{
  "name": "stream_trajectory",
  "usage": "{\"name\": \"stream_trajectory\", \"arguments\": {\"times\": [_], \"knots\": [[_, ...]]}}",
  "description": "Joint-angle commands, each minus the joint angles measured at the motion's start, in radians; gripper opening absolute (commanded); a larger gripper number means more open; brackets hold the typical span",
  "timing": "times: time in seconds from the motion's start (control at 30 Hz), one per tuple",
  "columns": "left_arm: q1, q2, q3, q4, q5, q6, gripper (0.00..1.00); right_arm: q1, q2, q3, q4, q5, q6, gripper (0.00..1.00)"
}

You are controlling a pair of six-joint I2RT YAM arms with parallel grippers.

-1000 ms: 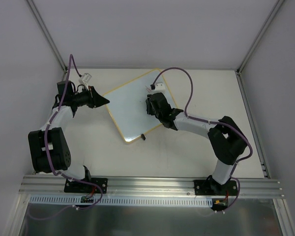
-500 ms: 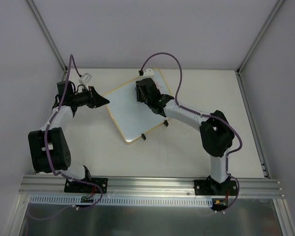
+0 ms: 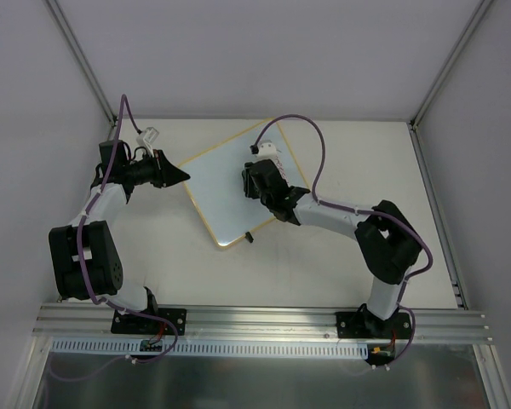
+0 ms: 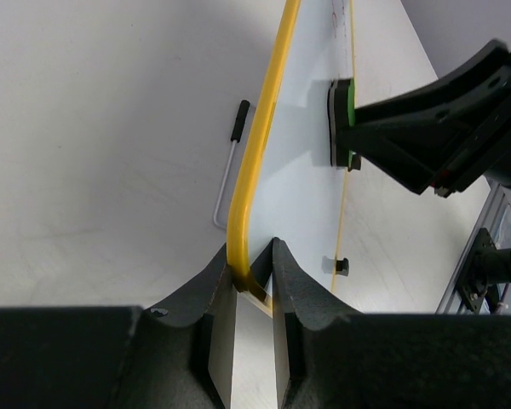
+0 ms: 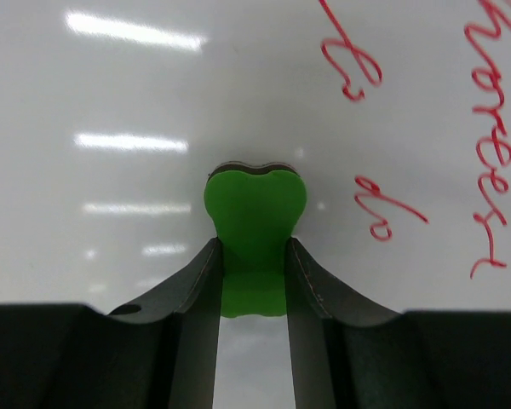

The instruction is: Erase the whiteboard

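The glossy whiteboard [image 3: 226, 192], rimmed by a thin, rounded yellow frame [image 4: 257, 162], lies skewed on the matte pale table [image 3: 324, 273]. The left gripper [image 4: 254, 262] pinches the board's left corner, its smooth black fingers closed on the frame. At the board's middle, the right gripper [image 5: 254, 260] clamps a green, lobed eraser [image 5: 254, 209] against the shiny surface, with looping red handwriting [image 5: 494, 187] just beside it.

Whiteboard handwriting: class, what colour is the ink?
The handwriting on the whiteboard is red, seen best in the right wrist view.
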Motion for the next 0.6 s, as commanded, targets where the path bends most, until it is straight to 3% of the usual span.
{"name": "stream_trajectory", "arguments": {"times": [0.0,0.13,0.27,0.57], "knots": [[-0.046,0.011,0.005,-0.017,0.018,0.141,0.00,-0.006,0.020,-0.162,-0.113,-0.024,0.045,0.00],[-0.046,0.011,0.004,-0.017,0.018,0.141,0.00,-0.049,-0.009,-0.230,-0.106,-0.007,0.067,0.00],[-0.046,0.011,0.005,-0.017,0.021,0.143,0.00,-0.091,-0.012,-0.177,-0.107,0.003,0.041,0.00],[-0.046,0.014,0.005,-0.020,0.031,0.154,0.00,-0.150,0.084,0.186,-0.161,-0.023,-0.038,0.00]]}}
